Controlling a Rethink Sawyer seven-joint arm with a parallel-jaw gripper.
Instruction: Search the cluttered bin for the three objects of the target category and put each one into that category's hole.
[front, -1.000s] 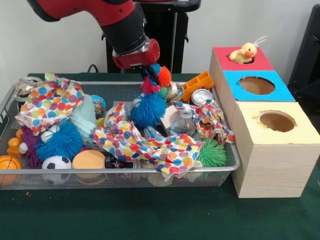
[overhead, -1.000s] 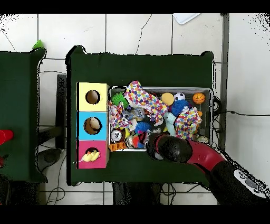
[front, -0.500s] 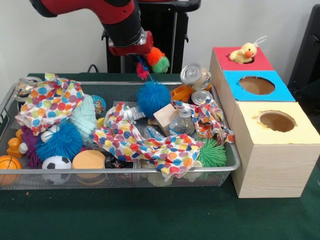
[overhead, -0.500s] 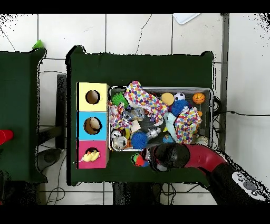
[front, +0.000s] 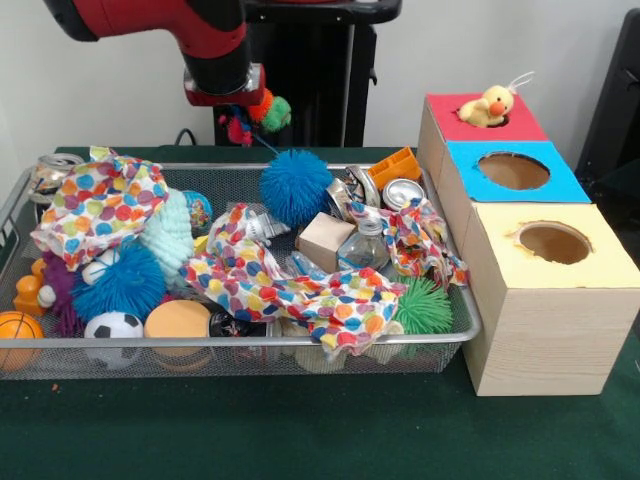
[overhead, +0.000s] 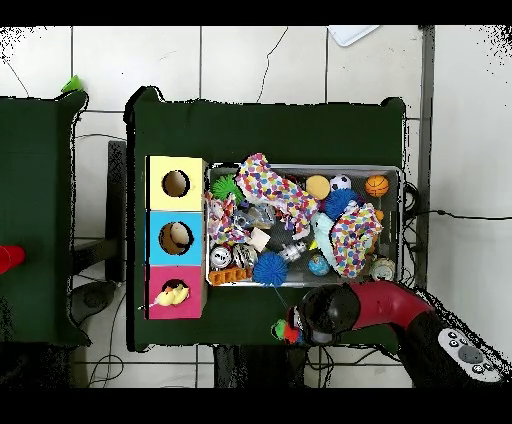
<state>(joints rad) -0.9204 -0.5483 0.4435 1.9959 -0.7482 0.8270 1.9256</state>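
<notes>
One hidden hand; multicolored toy (front: 255, 112) beneath arm (front: 215, 45).

The arm (front: 190, 25) is glossy red with rounded casings, and a black cylindrical section sits between them (ending in a red collar at the wrist). From above, a grey panel (overhead: 462, 352) with small round buttons shows on its dark link.

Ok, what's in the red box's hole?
A yellow duck sits in the red box's hole, head and upper body showing. Anything beneath it inside the box is hidden.
</notes>
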